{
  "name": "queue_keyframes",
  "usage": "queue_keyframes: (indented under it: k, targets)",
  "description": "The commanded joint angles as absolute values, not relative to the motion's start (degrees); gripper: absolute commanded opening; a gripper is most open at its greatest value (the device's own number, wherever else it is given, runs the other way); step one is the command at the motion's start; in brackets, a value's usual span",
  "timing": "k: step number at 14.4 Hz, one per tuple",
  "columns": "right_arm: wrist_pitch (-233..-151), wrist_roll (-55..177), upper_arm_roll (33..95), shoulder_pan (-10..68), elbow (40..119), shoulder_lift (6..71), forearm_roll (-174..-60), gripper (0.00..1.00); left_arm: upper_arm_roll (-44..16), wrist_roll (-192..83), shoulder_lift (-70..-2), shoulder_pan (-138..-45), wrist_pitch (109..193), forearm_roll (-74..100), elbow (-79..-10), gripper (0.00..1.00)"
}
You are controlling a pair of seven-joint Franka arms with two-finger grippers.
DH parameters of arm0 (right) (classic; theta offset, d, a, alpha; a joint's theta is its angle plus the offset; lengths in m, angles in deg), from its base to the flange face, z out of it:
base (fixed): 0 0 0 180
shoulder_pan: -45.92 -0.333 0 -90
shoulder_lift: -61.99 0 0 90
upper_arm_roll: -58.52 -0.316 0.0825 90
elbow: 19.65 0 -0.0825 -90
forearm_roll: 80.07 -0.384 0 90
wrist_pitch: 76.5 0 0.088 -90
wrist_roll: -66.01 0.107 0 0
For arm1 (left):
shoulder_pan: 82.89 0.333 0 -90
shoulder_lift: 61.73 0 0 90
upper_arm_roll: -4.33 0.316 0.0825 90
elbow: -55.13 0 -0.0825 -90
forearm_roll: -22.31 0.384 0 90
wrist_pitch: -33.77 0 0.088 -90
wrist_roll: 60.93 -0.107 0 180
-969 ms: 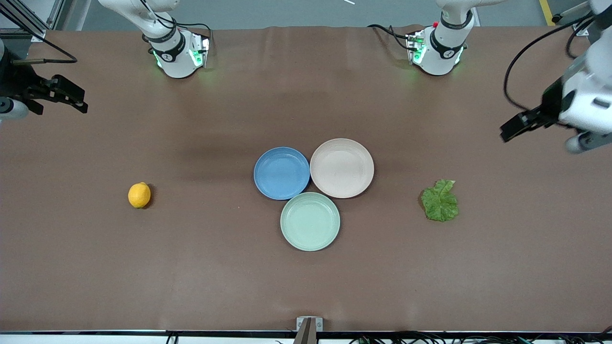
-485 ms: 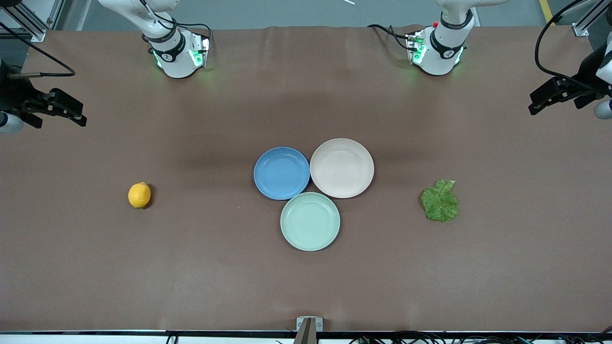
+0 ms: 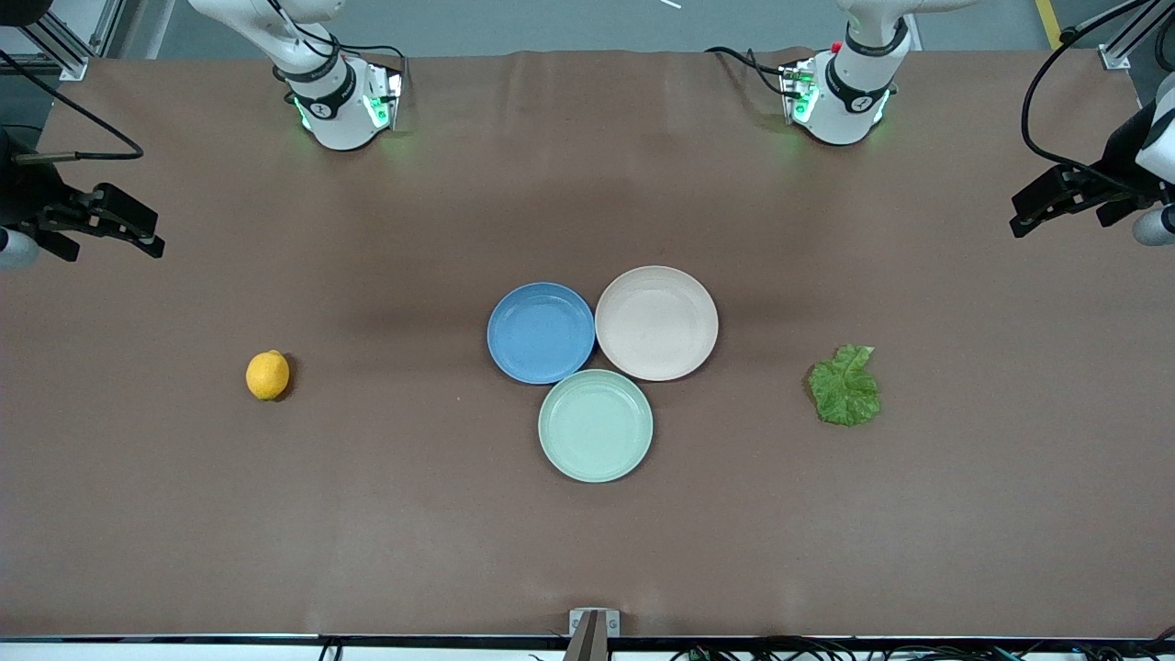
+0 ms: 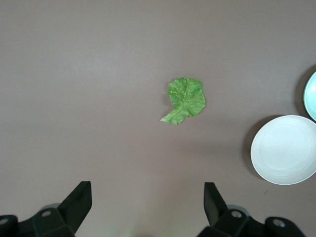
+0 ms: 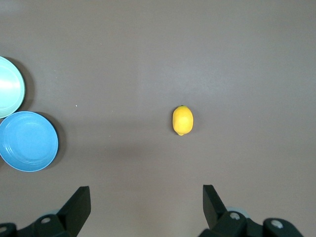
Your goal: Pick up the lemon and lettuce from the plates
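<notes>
1. At the right arm's end of the table we see the right gripper [image 3: 138, 231] high over bare cloth, fingers spread wide and empty in its wrist view. It hangs well apart from the lemon [image 3: 267, 375].

2. The lemon lies on the brown tablecloth [image 3: 367, 514], not on a plate. It is a smooth, glossy oval; we judge it could roll away if a finger nudges it off-centre.

3. In the middle, the blue plate [image 3: 541, 331] and beige-pink plate [image 3: 656, 322] sit rim to rim, with the mint-green plate [image 3: 596, 425] just nearer the camera. All three are shallow, matte and empty, so both items appear already off the plates.

4. The lettuce [image 3: 844, 386] lies flat on the cloth toward the left arm's end: thin, crinkled, pale-veined. We judge that fingers could slide over it or pinch the cloth with it.

5. The left gripper [image 3: 1042, 204] hangs over the table's end, parted and empty, well apart from the lettuce.
</notes>
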State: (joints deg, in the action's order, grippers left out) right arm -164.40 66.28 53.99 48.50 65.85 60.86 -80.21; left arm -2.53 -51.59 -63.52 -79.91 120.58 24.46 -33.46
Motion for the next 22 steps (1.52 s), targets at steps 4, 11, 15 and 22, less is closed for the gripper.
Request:
queue_keyframes:
  k: [4, 11, 15, 22]
  targets:
    - [-166.93, 66.27, 54.12, 48.65, 64.9, 60.85, -80.68, 1.0, -2.26, -52.75, -64.01, -80.08, 122.28, 23.45, -33.9, 1.0]
    - [-166.85, 66.18, 54.12, 48.65, 64.9, 60.94, -80.33, 1.0, -4.45, -52.66, -67.88, -80.08, 122.45, 23.45, -38.64, 1.0]
    - [-166.77, 66.27, 54.12, 48.91, 64.9, 60.94, -80.33, 1.0, -4.1, -52.84, -67.18, -79.82, 122.1, 23.98, -37.86, 1.0]
    - [-166.85, 66.27, 54.12, 48.91, 64.9, 60.94, -80.33, 1.0, -3.75, -52.4, -65.33, -79.73, 121.84, 24.51, -35.39, 1.0]
